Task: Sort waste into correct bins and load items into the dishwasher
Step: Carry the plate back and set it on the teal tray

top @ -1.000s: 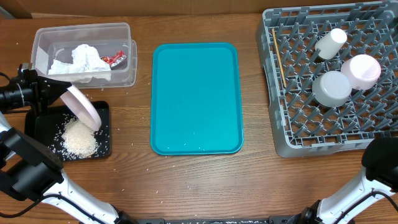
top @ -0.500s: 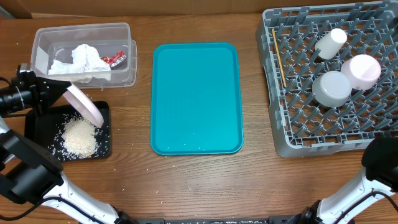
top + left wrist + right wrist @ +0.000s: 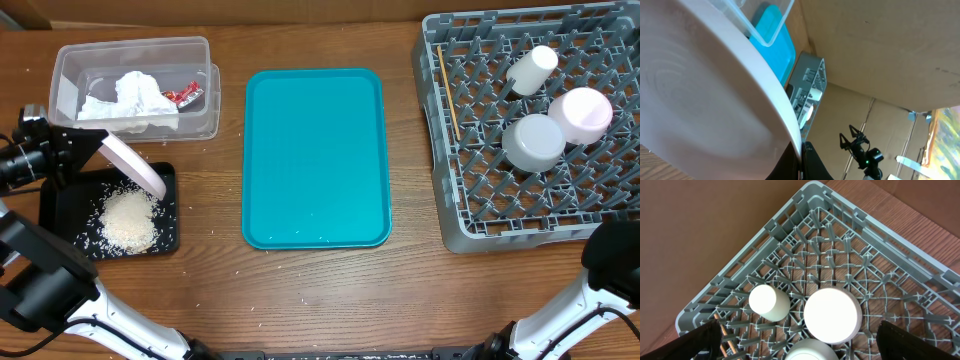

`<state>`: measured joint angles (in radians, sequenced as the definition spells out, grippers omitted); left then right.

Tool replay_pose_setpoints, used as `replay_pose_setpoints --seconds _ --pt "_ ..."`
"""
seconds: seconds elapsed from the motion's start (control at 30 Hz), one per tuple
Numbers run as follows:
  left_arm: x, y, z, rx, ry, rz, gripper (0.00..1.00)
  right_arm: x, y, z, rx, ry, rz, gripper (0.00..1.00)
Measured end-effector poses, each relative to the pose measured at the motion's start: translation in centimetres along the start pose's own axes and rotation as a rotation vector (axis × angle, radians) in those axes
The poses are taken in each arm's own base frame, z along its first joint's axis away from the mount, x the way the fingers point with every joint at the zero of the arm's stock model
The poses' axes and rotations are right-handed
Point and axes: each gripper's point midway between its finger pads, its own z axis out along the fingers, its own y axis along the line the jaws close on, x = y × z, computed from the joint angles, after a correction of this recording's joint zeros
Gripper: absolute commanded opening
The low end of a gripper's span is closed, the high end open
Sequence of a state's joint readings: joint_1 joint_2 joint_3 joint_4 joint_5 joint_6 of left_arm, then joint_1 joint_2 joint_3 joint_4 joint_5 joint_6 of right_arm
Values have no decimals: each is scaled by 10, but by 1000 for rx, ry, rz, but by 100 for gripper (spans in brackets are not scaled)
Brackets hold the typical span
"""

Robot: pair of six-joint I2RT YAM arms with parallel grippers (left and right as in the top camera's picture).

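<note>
**Operator:** What's on your left?

**Arm:** My left claw (image 3: pixel 88 150) is clamped on the rim of the white plate (image 3: pixel 132 167), which I hold steeply tilted over the black tray (image 3: pixel 60 225). The rice (image 3: pixel 128 220) lies heaped in that tray, under the plate's low edge. Just behind it, the clear tub (image 3: pixel 130 45) holds the napkin (image 3: pixel 135 92) and the red sauce packet (image 3: pixel 183 95). So the waste looks sorted, bar a few grains scattered on the table around the tray.

**Operator:** The middle?

**Arm:** The teal tray (image 3: pixel 315 155) has nothing on it.

**Operator:** And the rack?

**Arm:** The grey rack (image 3: pixel 450 235) has the chopsticks (image 3: pixel 447 90) along its left side. The cup (image 3: pixel 530 68) and both bowls (image 3: pixel 533 142) sit among the pegs, the bowls seemingly bottom-up. My right claw (image 3: pixel 799 330) hangs above them, fingers wide apart, holding nothing.

**Operator:** What's left?

**Arm:** By my reckoning, only the plate: carry it across and stand it between pegs. The face my wrist camera shows looks clean, though I can't see all of it.
</note>
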<state>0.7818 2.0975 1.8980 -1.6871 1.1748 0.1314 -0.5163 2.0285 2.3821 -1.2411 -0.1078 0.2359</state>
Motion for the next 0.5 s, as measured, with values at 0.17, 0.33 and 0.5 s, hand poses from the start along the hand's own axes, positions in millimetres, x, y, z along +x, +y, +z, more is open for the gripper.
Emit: replay_pose_setpoints --seconds 0.17,0.33,0.5 --pt "7 -5 10 -7 26 15 4 0 0 0 0 0 0 100" --pt "50 -42 52 -42 139 151 4 0 0 0 0 0 0 100" --pt "124 -83 103 -59 314 329 4 0 0 0 0 0 0 100"
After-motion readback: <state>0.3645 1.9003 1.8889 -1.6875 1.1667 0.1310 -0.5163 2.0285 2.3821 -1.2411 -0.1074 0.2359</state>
